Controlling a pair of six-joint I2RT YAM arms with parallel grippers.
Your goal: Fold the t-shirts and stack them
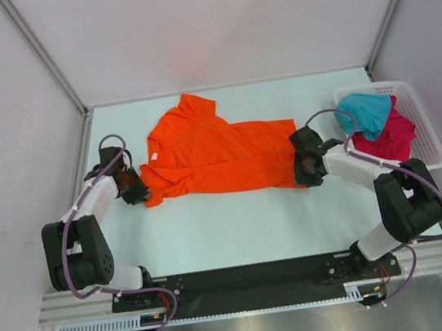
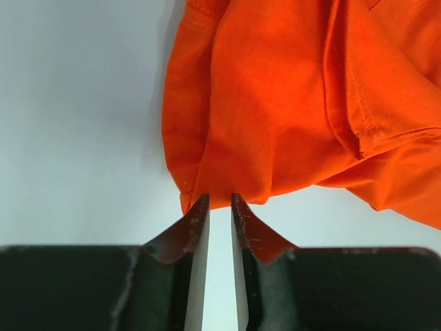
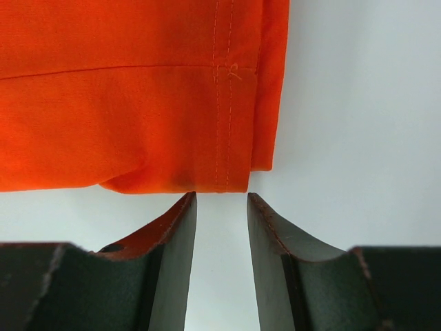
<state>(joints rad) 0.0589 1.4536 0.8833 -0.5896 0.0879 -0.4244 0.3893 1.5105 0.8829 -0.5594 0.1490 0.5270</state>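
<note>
A bright orange short-sleeved cloth t-shirt [image 1: 219, 153] is lying spread out and rumpled across the middle of the pale counter [image 1: 238, 229]. It is lying nearer the far edge than the near one, with its collar end toward the left edge and its hem toward the right edge.

The left gripper [image 1: 135, 187] is sitting low at the shirt's near-left corner. In the left wrist view its two fingers [image 2: 196, 221] are standing a narrow slit apart, tips right at the bunched edge of the cloth. Bare counter is showing between them, with no cloth in the gap.

The right gripper [image 1: 304, 169] is resting at the shirt's right end. Its fingers [image 3: 179, 227] are spread wider, with the stitched hem lying just beyond the tips and nothing pinched.

In the far right corner, a white slotted plastic basket [image 1: 424, 116] is holding a teal t-shirt [image 1: 366, 110] heaped on top of a magenta-pink t-shirt [image 1: 390, 140], both apart from the orange shirt.
</note>
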